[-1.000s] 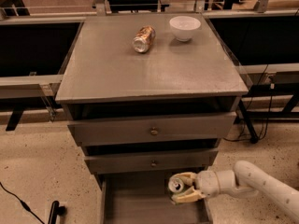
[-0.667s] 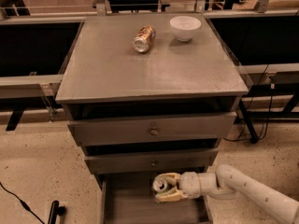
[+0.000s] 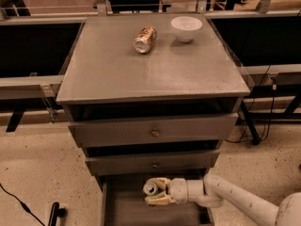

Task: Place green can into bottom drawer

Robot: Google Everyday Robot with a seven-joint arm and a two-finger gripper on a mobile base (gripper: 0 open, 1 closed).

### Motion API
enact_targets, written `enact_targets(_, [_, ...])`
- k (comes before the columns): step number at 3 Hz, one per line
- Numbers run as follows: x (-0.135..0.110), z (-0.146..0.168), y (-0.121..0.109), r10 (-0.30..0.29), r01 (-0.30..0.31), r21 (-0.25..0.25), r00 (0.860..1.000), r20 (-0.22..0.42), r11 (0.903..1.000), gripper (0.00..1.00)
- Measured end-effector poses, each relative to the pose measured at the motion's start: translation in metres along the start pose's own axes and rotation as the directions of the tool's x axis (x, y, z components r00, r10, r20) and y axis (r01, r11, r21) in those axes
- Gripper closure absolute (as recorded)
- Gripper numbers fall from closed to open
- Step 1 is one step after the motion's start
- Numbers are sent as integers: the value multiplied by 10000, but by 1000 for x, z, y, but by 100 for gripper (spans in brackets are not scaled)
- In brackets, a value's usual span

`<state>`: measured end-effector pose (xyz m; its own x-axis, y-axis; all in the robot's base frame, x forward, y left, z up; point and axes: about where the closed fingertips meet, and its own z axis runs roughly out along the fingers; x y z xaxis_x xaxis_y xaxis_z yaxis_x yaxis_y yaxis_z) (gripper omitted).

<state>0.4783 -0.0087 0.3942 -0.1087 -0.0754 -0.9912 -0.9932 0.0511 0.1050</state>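
My gripper (image 3: 154, 192) reaches in from the lower right on a white arm. It is shut on the green can (image 3: 150, 188), whose silver end faces the camera. Its pale fingers (image 3: 159, 199) wrap the can above and below. The can hangs over the open bottom drawer (image 3: 127, 210), a grey tray pulled out under the two knobbed drawers, about mid-width of the tray. I cannot tell whether the can touches the drawer floor.
An orange-copper can (image 3: 145, 39) lies on its side on the grey cabinet top (image 3: 117, 74), next to a white bowl (image 3: 186, 28). Two drawers with brass knobs (image 3: 154, 133) sit above the gripper. A black cable and a dark object (image 3: 54, 213) lie on the floor at lower left.
My gripper has moved left with the green can, from the right side of the bottom drawer to about its middle.
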Motion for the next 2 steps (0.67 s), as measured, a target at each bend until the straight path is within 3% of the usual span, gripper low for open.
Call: enact_targets(2, [32, 23, -25, -144, 150, 751, 9999, -85, 9971, 100])
